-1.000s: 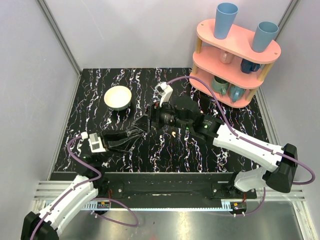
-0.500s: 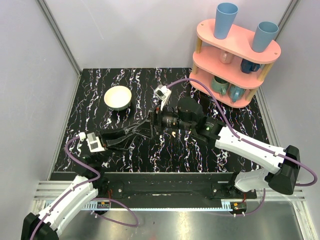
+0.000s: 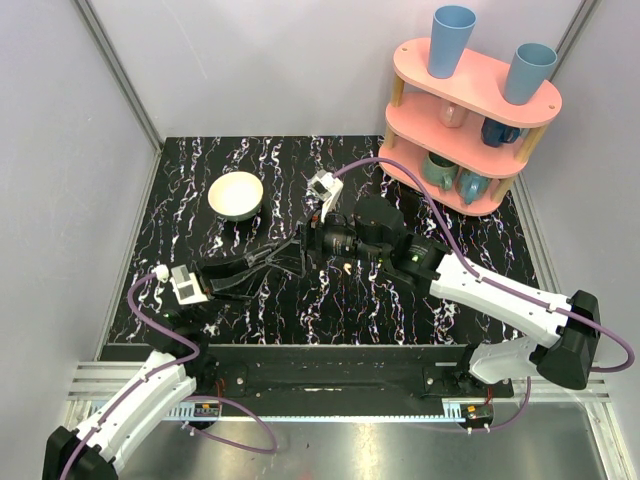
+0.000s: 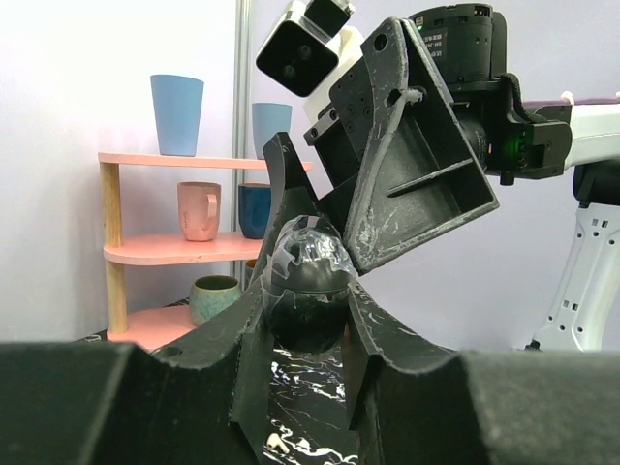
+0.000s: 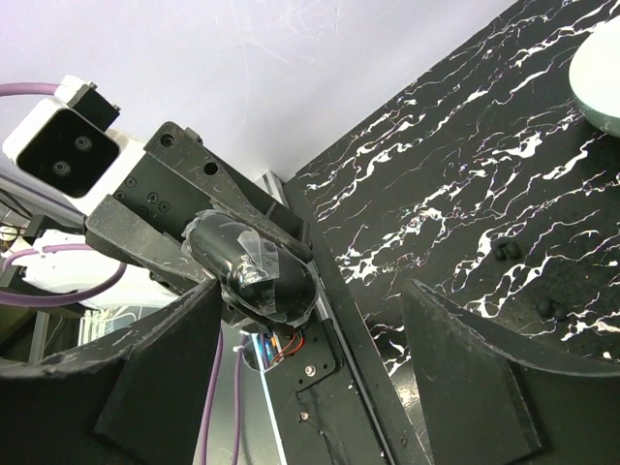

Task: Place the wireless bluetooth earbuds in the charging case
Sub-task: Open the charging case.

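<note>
A: So, what does the left gripper [image 4: 310,291] have?

B: Its two fingers are clamped on a dark rounded object [image 5: 254,266] wrapped in glossy, creased tape. The object sits right at the fingertips, raised above the black marbled table [image 3: 200,170].

A: Is that the charging case?

B: That cannot be told. It is dark and shows no opening. A tiny cream piece, far too small to be the charging case [image 3: 345,267], lies on the table under the right gripper's body. It is behind that gripper's fingertips and mostly hidden by it.

A: And the right gripper [image 5: 315,291]?

B: Its fingers stand wide apart and hold nothing. It faces the left gripper tip to tip, and the dark rounded object is just ahead of it, in line with the gap between its fingers. In the left wrist view one right finger [image 4: 417,184] lies against the object's upper side. Whether it truly touches cannot be told.

A: Where are the earbuds?

B: Two small dark lumps on the table may be the earbuds.

A: Is anything else around the grippers?

B: A cream bowl [image 3: 235,195] rests on the table behind the left gripper, well apart from it. A pink shelf [image 3: 470,110] carrying cups [image 3: 452,40] stands behind the right gripper, also well apart.
</note>
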Controlling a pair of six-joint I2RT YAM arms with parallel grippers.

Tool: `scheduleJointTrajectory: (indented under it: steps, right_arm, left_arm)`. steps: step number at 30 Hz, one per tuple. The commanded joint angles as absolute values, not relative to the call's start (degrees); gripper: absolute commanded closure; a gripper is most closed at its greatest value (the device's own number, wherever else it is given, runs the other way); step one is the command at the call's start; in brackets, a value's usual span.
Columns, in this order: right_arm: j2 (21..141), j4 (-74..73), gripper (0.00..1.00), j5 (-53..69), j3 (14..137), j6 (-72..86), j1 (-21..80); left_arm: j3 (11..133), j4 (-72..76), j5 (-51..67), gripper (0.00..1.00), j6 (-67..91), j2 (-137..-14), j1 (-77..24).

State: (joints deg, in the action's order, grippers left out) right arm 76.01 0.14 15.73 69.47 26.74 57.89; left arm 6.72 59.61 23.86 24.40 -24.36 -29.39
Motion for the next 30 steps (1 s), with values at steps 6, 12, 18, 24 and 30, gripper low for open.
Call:
scheduleJointTrajectory:
  steps: [6, 12, 18, 24, 30]
  right_arm:
    - [75.0, 0.3, 0.19, 9.3, 70.9, 25.8, 58.1]
    - [75.0, 0.7, 0.19, 9.2, 72.0, 26.4, 58.0]
    - [75.2, 1.3, 0.19, 9.7, 72.6, 27.1, 58.0]
    - [76.1, 1.8, 0.18, 12.6, 72.9, 27.2, 58.0]
    - [75.2, 4.4, 0.16, 15.3, 72.7, 27.2, 58.0]
  left_arm:
    - [9.5, 65.6, 31.3, 1.0, 24.9, -23.7, -29.4]
    - [9.1, 64.8, 33.3, 1.0, 24.1, -22.6, -29.4]
    - [8.7, 64.3, 32.9, 1.0, 24.1, -22.0, -29.4]
    - [8.7, 62.0, 30.9, 1.0, 23.2, -20.3, -29.4]
    - [8.5, 57.4, 27.0, 1.0, 22.1, -18.9, -29.4]
